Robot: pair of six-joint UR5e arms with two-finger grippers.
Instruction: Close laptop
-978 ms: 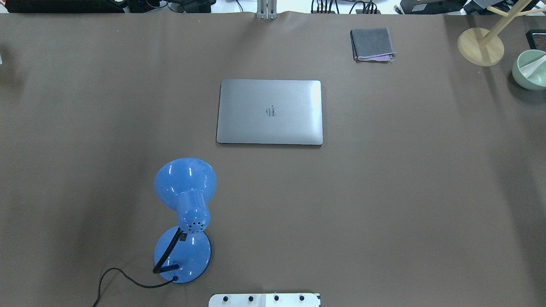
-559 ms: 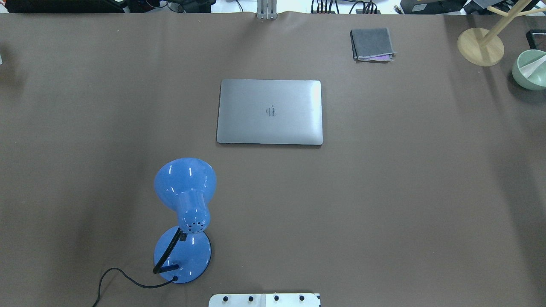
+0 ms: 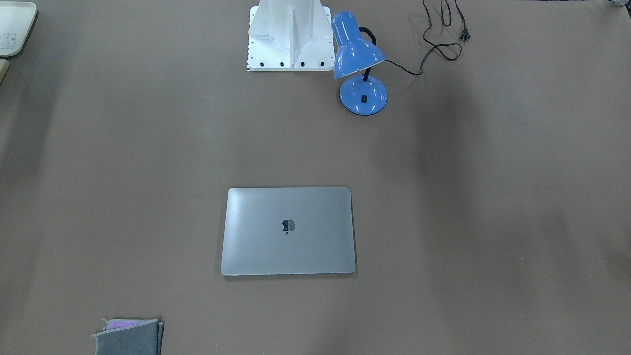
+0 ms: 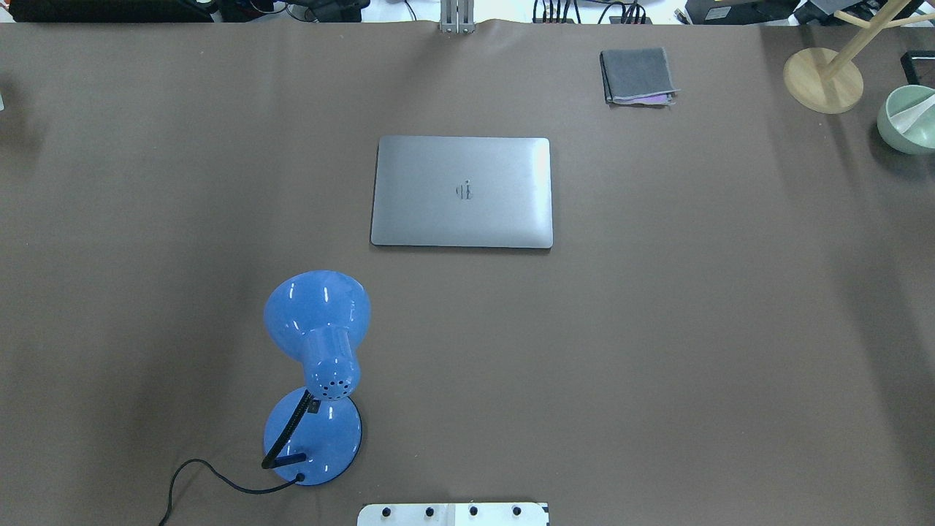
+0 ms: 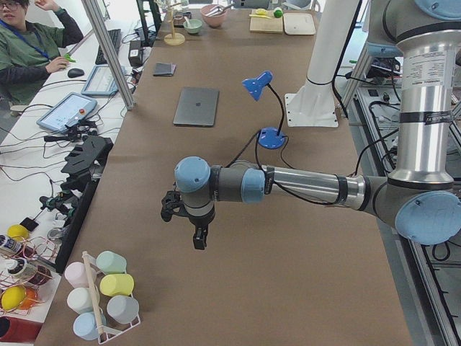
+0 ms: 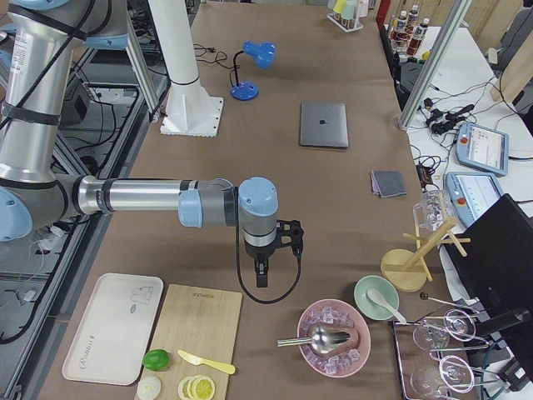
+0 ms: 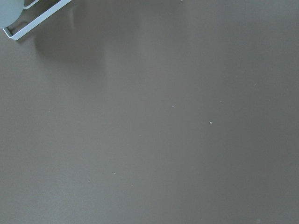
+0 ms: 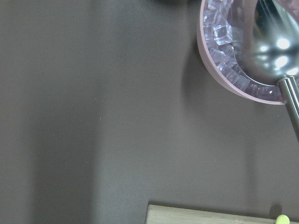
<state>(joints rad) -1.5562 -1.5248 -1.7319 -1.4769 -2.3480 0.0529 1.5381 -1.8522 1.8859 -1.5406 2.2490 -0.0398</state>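
Note:
The space-grey laptop (image 4: 462,191) lies flat on the brown table with its lid down and the dark logo facing up; it also shows in the front view (image 3: 288,230) and both side views (image 5: 196,107) (image 6: 324,124). My left gripper (image 5: 199,241) hangs over bare table far from the laptop, at my left end. My right gripper (image 6: 261,277) hangs over bare table at my right end, also far from it. Neither gripper shows in the overhead or front view, and I cannot tell whether they are open or shut.
A blue desk lamp (image 4: 318,365) stands near my base, left of centre. A grey felt pouch (image 4: 637,76) lies at the far right. A wooden stand (image 4: 823,79) and green bowl (image 4: 908,119) sit at the right edge. A pink ice bowl (image 6: 333,337) lies near my right gripper.

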